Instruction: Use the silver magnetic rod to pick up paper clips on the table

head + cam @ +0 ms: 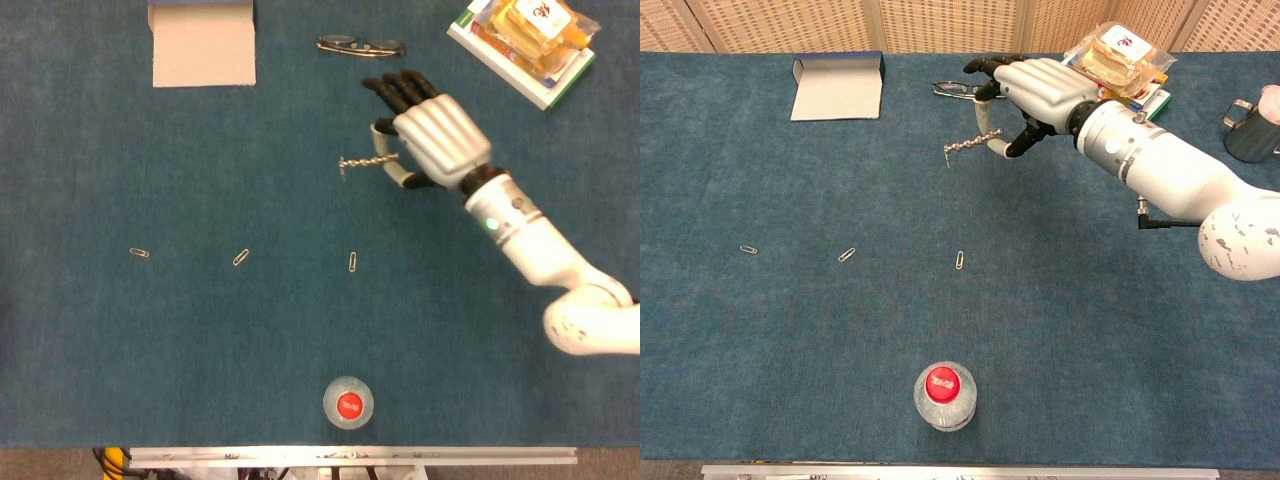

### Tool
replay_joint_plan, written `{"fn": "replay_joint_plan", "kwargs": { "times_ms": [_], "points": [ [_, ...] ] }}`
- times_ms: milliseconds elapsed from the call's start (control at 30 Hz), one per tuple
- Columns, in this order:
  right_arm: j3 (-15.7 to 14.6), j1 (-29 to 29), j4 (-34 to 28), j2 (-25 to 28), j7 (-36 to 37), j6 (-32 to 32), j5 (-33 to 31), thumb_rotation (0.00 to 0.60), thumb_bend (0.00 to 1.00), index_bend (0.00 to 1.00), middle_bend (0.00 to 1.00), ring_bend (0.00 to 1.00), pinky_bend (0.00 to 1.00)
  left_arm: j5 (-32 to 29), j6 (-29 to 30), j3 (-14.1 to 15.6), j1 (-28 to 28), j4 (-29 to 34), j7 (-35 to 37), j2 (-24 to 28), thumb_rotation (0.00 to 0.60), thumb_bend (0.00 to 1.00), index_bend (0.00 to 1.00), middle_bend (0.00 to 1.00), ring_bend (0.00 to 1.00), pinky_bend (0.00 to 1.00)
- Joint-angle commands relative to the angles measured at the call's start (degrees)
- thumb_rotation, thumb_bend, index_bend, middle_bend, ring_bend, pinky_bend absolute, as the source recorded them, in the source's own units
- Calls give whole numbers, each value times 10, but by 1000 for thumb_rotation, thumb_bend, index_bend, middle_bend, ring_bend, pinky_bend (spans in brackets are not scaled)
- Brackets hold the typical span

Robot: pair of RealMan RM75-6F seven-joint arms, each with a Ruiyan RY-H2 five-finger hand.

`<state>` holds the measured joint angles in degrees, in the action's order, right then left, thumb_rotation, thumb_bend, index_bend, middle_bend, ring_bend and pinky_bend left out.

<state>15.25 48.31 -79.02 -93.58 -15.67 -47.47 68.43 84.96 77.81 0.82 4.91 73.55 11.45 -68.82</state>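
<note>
My right hand (432, 135) (1035, 88) holds the silver magnetic rod (366, 162) (971, 145) above the blue table, the rod pointing left with its tip down. Three paper clips lie in a row on the cloth: one at the left (140, 253) (748, 249), one in the middle (241, 257) (847, 254), and one at the right (353, 262) (959, 260). The rod's tip hangs well behind the right clip, apart from it. My left hand shows in neither view.
A clear bottle with a red cap (349, 403) (945, 395) stands near the front edge. At the back lie an open box (202, 45) (837, 90), glasses (361, 46) (960, 91) and a book with a packet on it (525, 40) (1110, 62). A metal cup (1246, 130) sits far right.
</note>
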Motion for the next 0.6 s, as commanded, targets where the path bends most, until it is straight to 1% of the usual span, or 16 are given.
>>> {"fn": "replay_joint_plan", "kwargs": {
  "times_ms": [33,233,600],
  "points": [
    [6,16,20,-16,14,12,2,600,347,606,74,0,61,-1,-1,0,0,-6,11,0,600,360,456,432,294,420],
    [12,46,66,-49,40,30,7,600,348,606,75,0,61,-7,-5,2,-4,-24,26,-4,600,359,455,433,294,420],
    [28,107,153,-115,112,51,36,600,347,606,80,0,61,-10,-13,5,-9,-60,60,-12,600,359,456,433,294,420]
  ]
}}
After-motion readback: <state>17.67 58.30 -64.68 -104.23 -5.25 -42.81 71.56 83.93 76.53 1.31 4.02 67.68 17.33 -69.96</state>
